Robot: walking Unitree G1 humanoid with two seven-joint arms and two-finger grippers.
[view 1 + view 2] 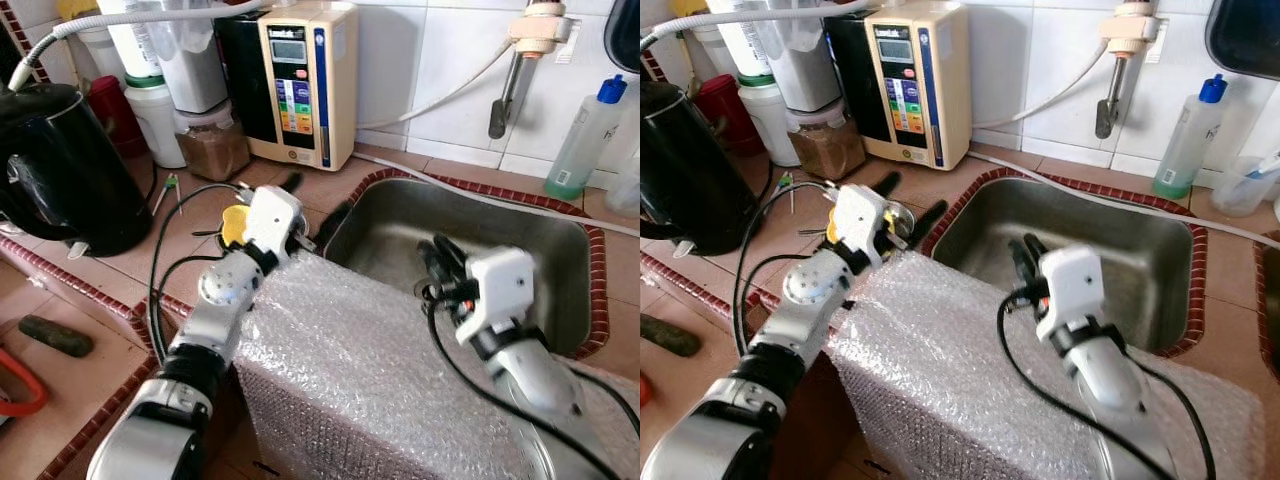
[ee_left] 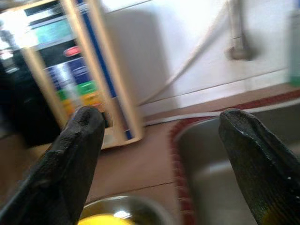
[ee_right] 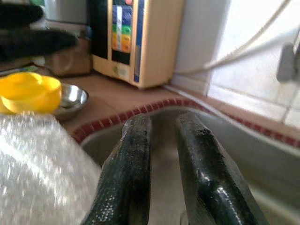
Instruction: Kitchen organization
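Nearest to you lies a block wrapped in bubble wrap (image 1: 380,380), resting over the near rim of the counter, with both silver arms reaching across it. Your right gripper (image 1: 438,258) hovers above the steel sink (image 1: 560,270), its 2 black fingers (image 3: 136,164) drawn close with only a thin gap and nothing held. Your left gripper (image 1: 310,200) sits over the tiled counter (image 1: 190,240) at the sink's left edge, its 2 fingers (image 2: 70,159) spread wide apart and empty. Just beneath and behind the left wrist is a small steel bowl (image 3: 70,101) carrying a yellow cup-like object (image 3: 28,91), beside the bubble wrap's far-left corner. To the left stands a black kettle (image 1: 60,170). Farther back, against the white tiled wall, stands a cream water ionizer (image 1: 305,80) with coloured buttons, flanked on its left by white containers (image 1: 155,115). At the far right, beyond the sink, stands 1 clear bottle with a blue cap (image 1: 588,135).
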